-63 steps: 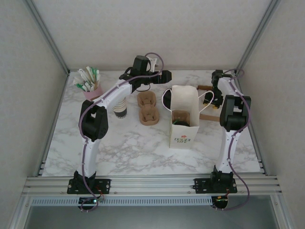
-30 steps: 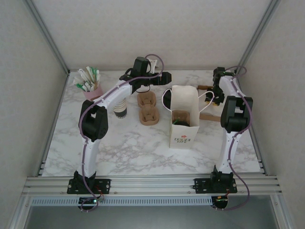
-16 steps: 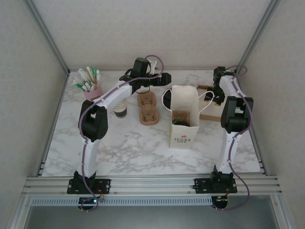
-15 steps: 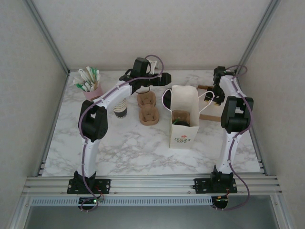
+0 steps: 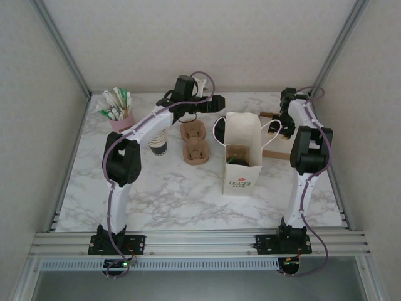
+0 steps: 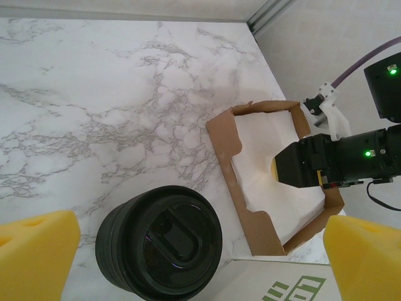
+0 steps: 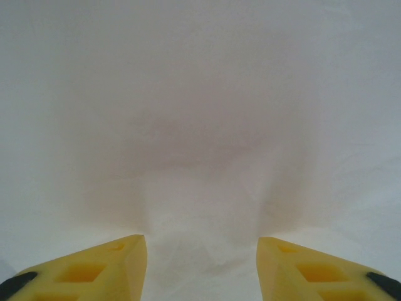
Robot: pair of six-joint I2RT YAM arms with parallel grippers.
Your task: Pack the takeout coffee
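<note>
The takeout coffee (image 5: 237, 154) shows as a dark round lid down inside the open white paper bag (image 5: 242, 172) at the table's centre. My left gripper (image 5: 213, 101) hovers at the back centre, behind the bag. It is open, with its yellow pads (image 6: 37, 251) far apart and nothing between them. Below it stands a black stack of lids (image 6: 160, 241). At the back right, my right gripper (image 5: 280, 128) is low over the white napkins (image 6: 269, 157) in a cardboard box (image 6: 225, 147). The right gripper (image 7: 200, 263) is open, its fingertips (image 7: 94, 266) apart above the napkin surface.
One brown two-cup carrier lies left of the bag. A stack of cream paper cups (image 5: 158, 142) stands further left, and a pink cup of stirrers and packets (image 5: 119, 113) sits at the back left. The bag's edge (image 6: 294, 285) is close to the lid stack.
The right gripper's jaws have widened over the napkins. The left gripper has stayed in place. The bag and the other things have not moved.
</note>
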